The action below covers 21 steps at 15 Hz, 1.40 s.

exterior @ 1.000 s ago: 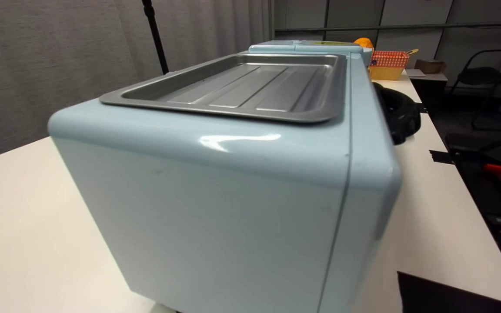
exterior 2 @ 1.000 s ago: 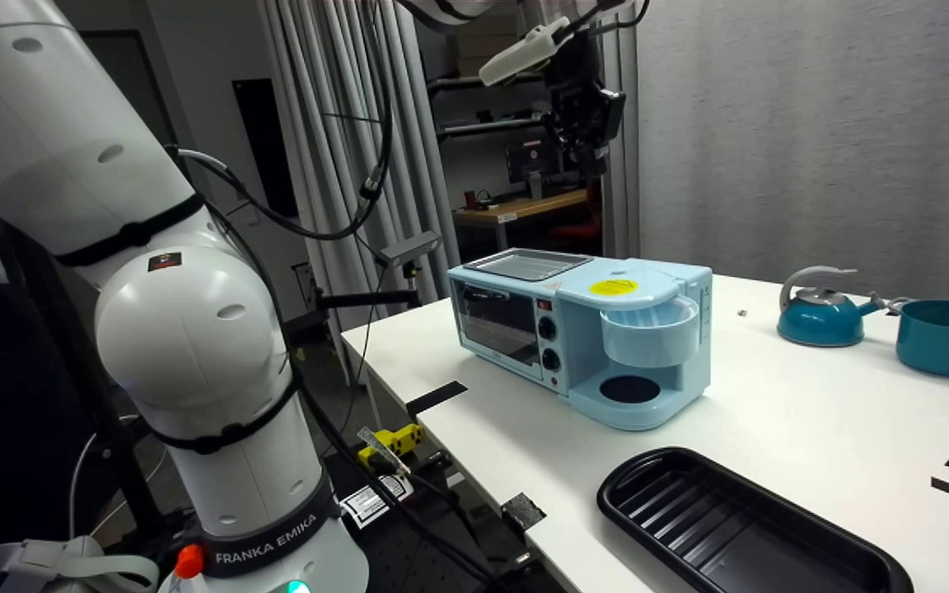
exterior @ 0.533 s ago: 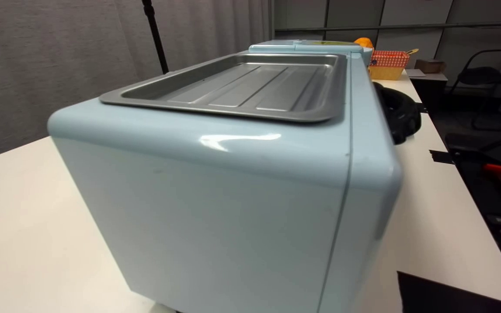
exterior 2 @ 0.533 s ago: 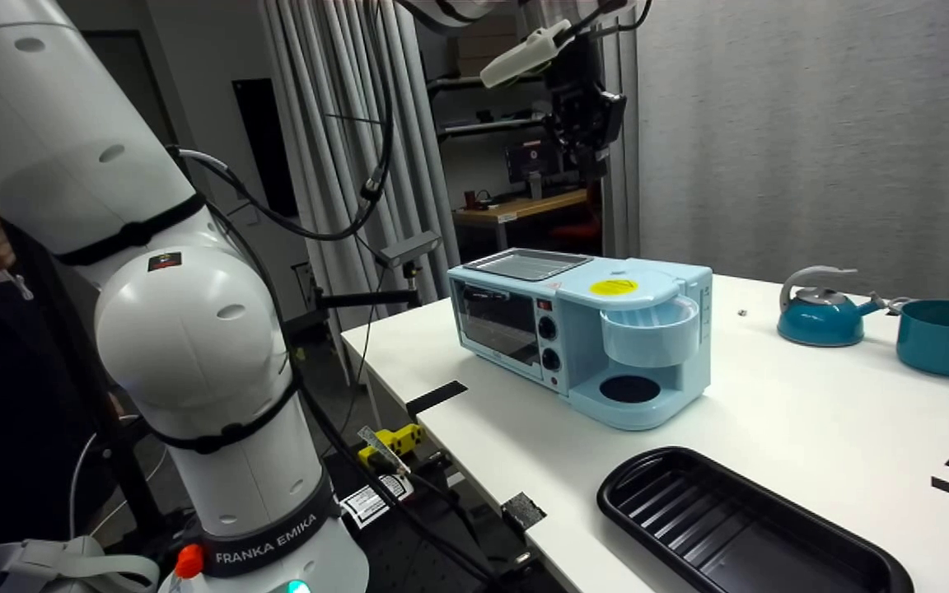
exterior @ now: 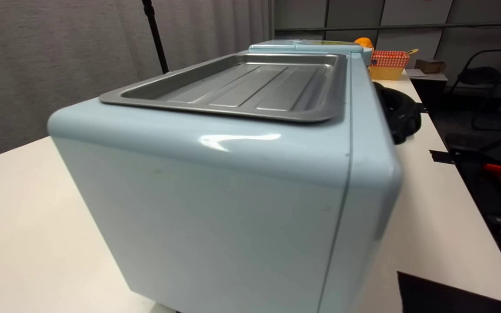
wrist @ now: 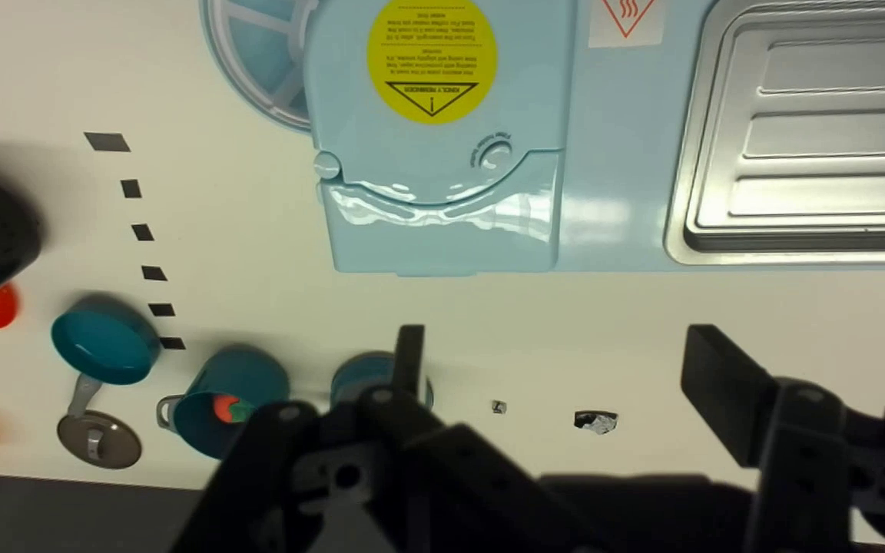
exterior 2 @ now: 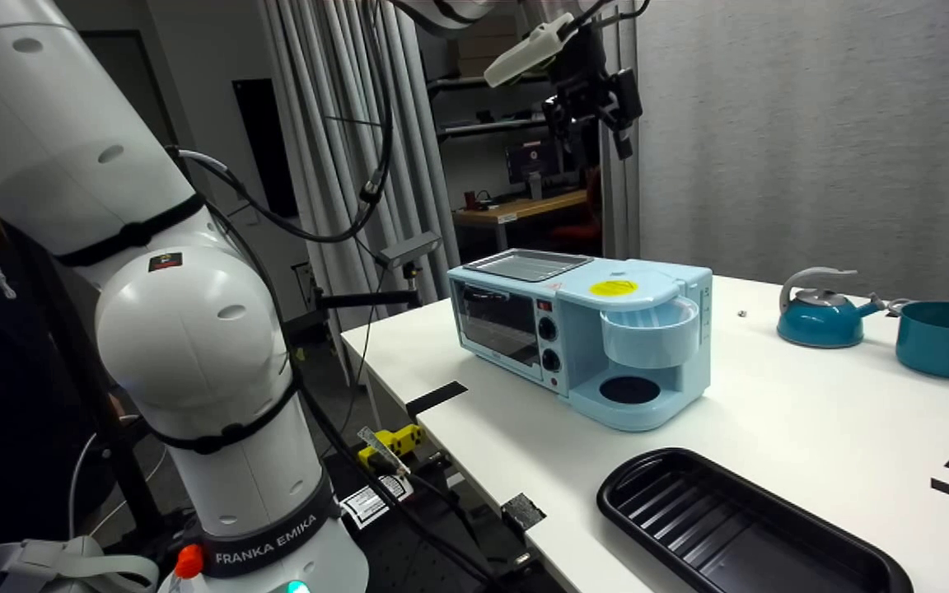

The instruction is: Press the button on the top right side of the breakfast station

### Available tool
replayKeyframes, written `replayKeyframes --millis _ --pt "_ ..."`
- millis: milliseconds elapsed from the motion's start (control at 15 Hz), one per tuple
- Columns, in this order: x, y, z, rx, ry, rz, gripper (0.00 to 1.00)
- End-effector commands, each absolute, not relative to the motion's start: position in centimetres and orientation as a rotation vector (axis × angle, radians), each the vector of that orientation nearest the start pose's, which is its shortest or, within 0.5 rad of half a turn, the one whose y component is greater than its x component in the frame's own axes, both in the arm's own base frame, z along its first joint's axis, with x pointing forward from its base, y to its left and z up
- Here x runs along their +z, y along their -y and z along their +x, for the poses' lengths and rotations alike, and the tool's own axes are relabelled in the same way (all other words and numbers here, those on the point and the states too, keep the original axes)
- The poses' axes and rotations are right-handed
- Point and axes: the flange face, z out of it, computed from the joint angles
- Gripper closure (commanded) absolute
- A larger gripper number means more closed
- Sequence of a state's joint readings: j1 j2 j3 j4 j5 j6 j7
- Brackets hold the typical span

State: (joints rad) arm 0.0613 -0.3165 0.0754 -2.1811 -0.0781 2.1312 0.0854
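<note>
The pale-blue breakfast station (exterior 2: 516, 284) stands on the white table, and its near end fills much of an exterior view (exterior: 215, 208). On its top, beside a yellow round sticker, a small round pale-blue button (wrist: 496, 156) shows in the wrist view; in an exterior view the button (exterior 2: 619, 273) is tiny. My gripper (exterior 2: 598, 148) hangs well above the station, apart from it. In the wrist view the gripper (wrist: 558, 361) is open, its two dark fingers (wrist: 727, 392) spread wide with only tabletop seen between them.
A black ribbed pan (exterior 2: 771, 548) lies near the table's front edge. A teal kettle (exterior 2: 820, 321) and a teal pot (exterior 2: 948, 338) stand beyond the station. The wrist view also holds a teal skillet (wrist: 104, 342) and a glass lid (wrist: 99, 439).
My gripper's fingers, close together in the earlier frames, have spread apart. The arm has barely shifted, and the station has not moved.
</note>
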Motion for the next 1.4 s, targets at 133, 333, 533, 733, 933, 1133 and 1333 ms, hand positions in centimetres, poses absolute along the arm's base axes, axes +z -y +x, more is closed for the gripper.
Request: replayKeyframes --millis 133,333,533,733,933,1133,1333 --pt "55.3 -6.8 46.9 -0.551 0.113 -3.200 0.00" --pt "55.9 -7.1 46.2 -0.558 0.090 -3.204 0.00" --pt "55.7 -7.4 47.0 -0.529 0.111 -3.185 0.00" --pt "55.9 -7.4 46.8 -0.536 0.110 -3.184 0.00" --pt "55.7 -7.4 46.8 -0.531 0.110 -3.185 0.00" --pt "55.6 -7.4 46.7 -0.528 0.109 -3.186 0.00" --pt "55.6 -7.4 46.7 -0.527 0.109 -3.186 0.00"
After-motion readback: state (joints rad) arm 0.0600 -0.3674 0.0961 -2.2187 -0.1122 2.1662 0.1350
